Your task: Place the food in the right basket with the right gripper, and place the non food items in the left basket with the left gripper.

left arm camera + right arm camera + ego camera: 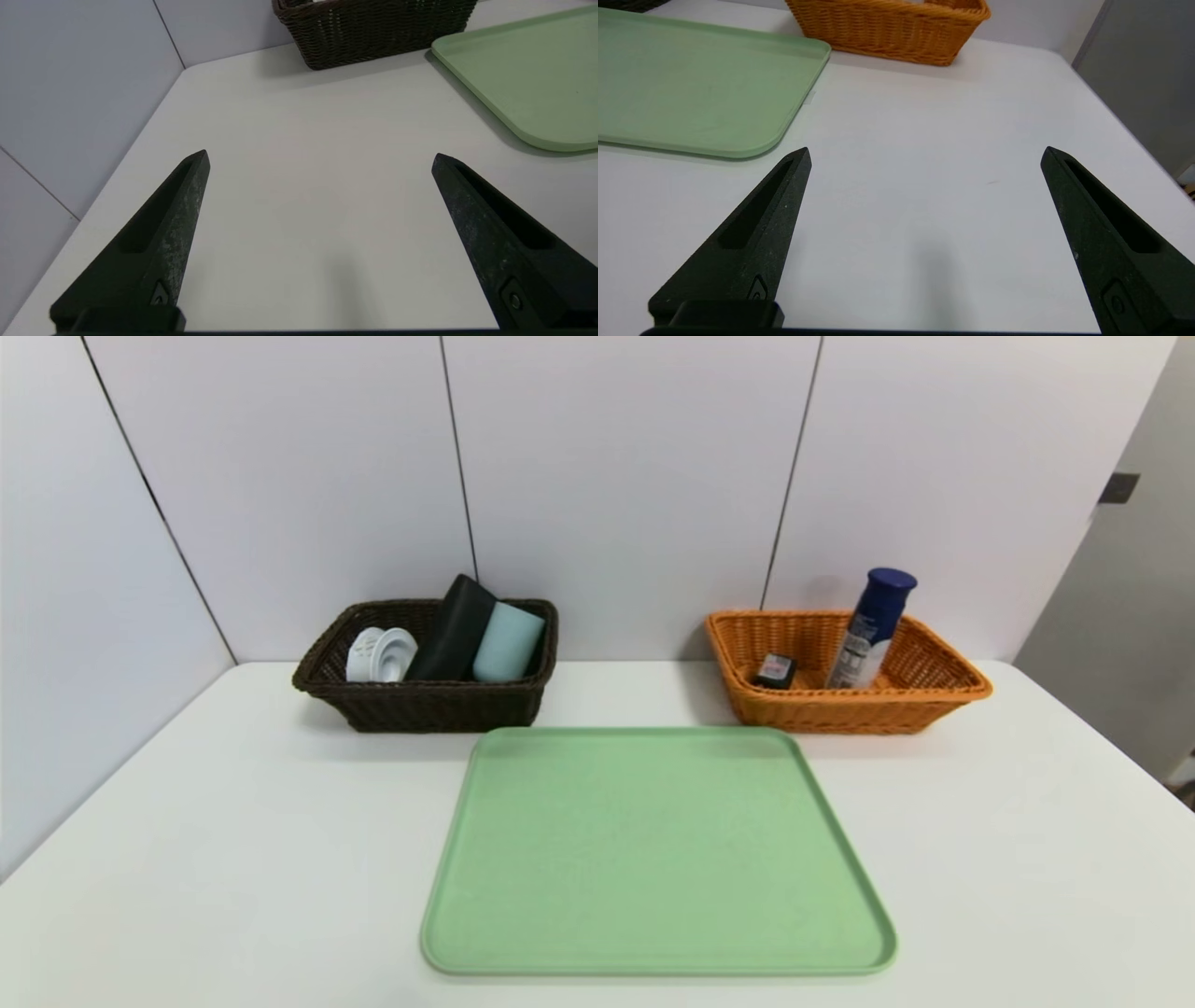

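Note:
The dark brown left basket holds a white roll, a black flat item and a pale blue cylinder. The orange right basket holds a blue-capped bottle leaning on its side wall and a small dark packet. My left gripper hangs open over bare table, near the front left, with nothing between its fingers. My right gripper is open too, over bare table at the front right. Neither arm shows in the head view.
A green tray with nothing on it lies in the middle of the white table, in front of both baskets. White wall panels close the back and the left side. The table's right edge runs close by the right gripper.

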Robot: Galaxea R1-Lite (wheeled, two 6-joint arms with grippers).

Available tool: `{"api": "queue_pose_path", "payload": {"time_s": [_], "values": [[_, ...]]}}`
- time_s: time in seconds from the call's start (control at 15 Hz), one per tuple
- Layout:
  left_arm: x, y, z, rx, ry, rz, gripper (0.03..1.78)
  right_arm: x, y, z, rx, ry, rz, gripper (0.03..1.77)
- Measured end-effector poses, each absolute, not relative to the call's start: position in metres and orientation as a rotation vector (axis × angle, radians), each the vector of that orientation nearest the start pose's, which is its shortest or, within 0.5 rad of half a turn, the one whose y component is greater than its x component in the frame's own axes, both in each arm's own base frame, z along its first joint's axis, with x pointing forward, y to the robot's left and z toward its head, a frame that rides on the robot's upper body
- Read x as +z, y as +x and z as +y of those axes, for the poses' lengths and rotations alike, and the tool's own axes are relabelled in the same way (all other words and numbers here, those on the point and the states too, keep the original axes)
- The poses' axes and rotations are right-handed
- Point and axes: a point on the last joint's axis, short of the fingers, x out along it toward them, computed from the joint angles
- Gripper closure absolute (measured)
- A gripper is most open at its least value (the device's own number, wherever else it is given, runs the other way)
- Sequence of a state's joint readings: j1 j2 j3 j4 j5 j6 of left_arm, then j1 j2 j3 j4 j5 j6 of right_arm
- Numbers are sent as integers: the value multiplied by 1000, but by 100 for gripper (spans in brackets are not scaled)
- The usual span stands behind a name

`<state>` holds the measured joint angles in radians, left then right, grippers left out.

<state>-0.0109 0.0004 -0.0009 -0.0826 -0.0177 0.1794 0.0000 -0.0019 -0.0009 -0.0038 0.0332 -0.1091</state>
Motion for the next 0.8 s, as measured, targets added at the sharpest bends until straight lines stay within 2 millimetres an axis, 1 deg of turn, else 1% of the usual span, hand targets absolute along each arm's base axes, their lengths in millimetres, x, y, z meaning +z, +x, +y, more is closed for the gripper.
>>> {"api": "queue_pose_path", "payload": {"time_s": [0.2, 0.4, 0.8], "values": [[77, -23, -1, -50, 160, -21, 12, 75, -23, 1, 23, -56, -1, 10], [78, -23, -1, -45, 65, -29, 12, 75, -23, 0, 22, -55, 0, 10], [79, -23, 0, -12, 0, -37, 12, 75, -23, 0, 17, -49, 0, 10]]}}
